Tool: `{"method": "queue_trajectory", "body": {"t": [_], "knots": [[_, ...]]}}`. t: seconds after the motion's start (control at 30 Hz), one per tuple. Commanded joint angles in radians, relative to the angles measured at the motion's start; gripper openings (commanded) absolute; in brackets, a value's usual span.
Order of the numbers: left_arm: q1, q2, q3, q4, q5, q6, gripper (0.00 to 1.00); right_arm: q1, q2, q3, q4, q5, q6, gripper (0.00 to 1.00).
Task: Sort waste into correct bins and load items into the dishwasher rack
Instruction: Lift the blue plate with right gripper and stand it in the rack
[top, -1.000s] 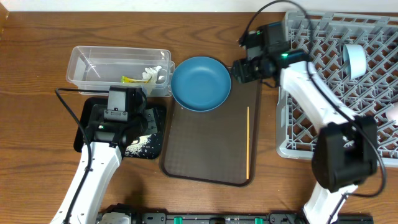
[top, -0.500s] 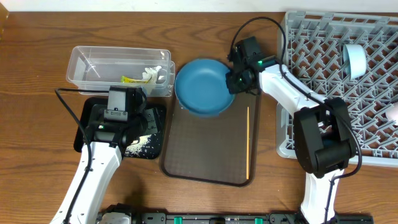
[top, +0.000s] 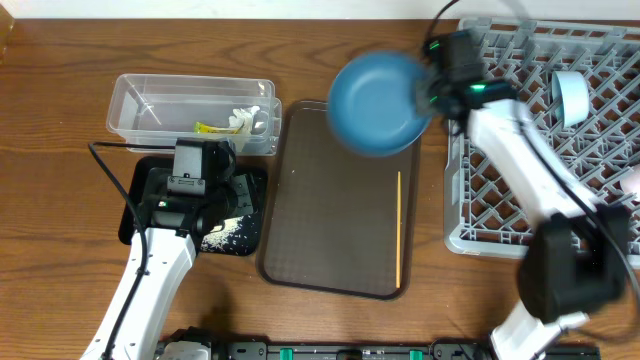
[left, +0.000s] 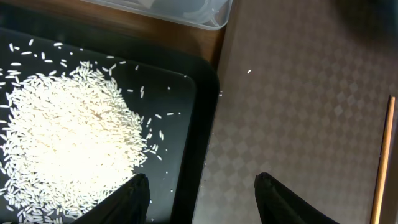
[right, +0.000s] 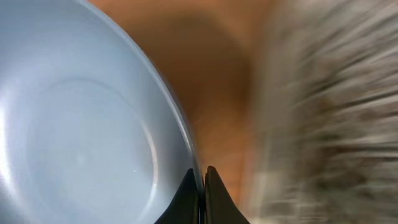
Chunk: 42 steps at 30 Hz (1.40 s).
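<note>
Containers:
- Clear tub (top: 160, 105), far left: yellow-green wrapper (top: 208, 127) and white tissue (top: 243, 118) inside, toward its right end.
- Black tray (left: 186, 124), just in front of the tub: heap of rice grains (left: 68, 143), with strays scattered toward its right rim.
- Dishwasher rack (top: 520, 190), right side: one pale bowl (top: 572, 97) standing among the pegs near the far edge.
- Brown serving tray (top: 330, 230), centre: wooden stick (top: 399, 225) lying lengthwise along its right side.

Blue dish (top: 377, 103): off the surface and blurred, over the serving tray's far right corner, just beside the rack's left edge. Right gripper (right: 200, 186) fingers are pressed together on its rim.

Left gripper (left: 202, 193): fingers apart, empty, above the black tray's right rim.

Surface: brown wooden worktop (top: 60, 200).

Change from a second ago: the dish sat at the serving tray's far left corner, against the tub, with the right fingers apart at its rim. It is now gripped and carried rightward. Left arm and stick are unmoved.
</note>
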Motion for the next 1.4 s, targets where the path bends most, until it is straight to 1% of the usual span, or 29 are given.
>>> {"method": "queue_trajectory", "body": {"t": [0.0,0.13,0.2,0.27,0.33,0.43,0.53,0.8,1.0,1.17,1.2,1.3,1.37], "knots": [[0.005,0.002,0.011,-0.002,-0.01,0.001,0.57,-0.032,-0.121,0.013,0.048,0.288,-0.109,0.01],[0.005,0.002,0.011,-0.002,-0.01,0.001,0.57,-0.053,-0.162,0.013,0.175,0.584,-0.265,0.01],[0.005,0.002,0.011,-0.002,-0.01,0.001,0.57,-0.065,-0.157,0.013,0.277,0.76,-0.392,0.01],[0.005,0.002,0.011,-0.002,-0.009,0.001,0.57,-0.083,-0.143,0.013,0.391,0.883,-0.515,0.01],[0.005,0.002,0.011,-0.002,-0.01,0.001,0.57,-0.107,-0.125,0.013,0.499,0.937,-0.628,0.01],[0.005,0.002,0.011,-0.002,-0.01,0.001,0.57,-0.137,-0.102,0.013,0.586,0.957,-0.71,0.01],[0.005,0.002,0.011,-0.002,-0.009,0.001,0.57,-0.16,-0.066,0.013,0.636,1.011,-0.719,0.01],[0.005,0.002,0.011,-0.003,-0.009,0.001,0.57,-0.18,0.077,0.013,0.662,1.14,-0.715,0.01],[0.005,0.002,0.011,-0.009,-0.009,0.001,0.57,-0.171,0.156,0.013,0.661,1.16,-0.693,0.01],[0.005,0.002,0.011,-0.008,-0.009,0.001,0.57,-0.14,0.175,0.013,0.661,1.16,-0.673,0.01],[0.005,0.002,0.011,-0.009,-0.009,0.001,0.57,-0.132,0.175,0.013,0.66,1.16,-0.66,0.02],[0.005,0.002,0.011,-0.009,-0.009,0.001,0.57,-0.105,0.175,0.013,0.658,1.161,-0.647,0.12],[0.005,0.002,0.011,-0.009,-0.009,0.001,0.57,-0.084,0.175,0.013,0.641,1.16,-0.647,0.14]]}}
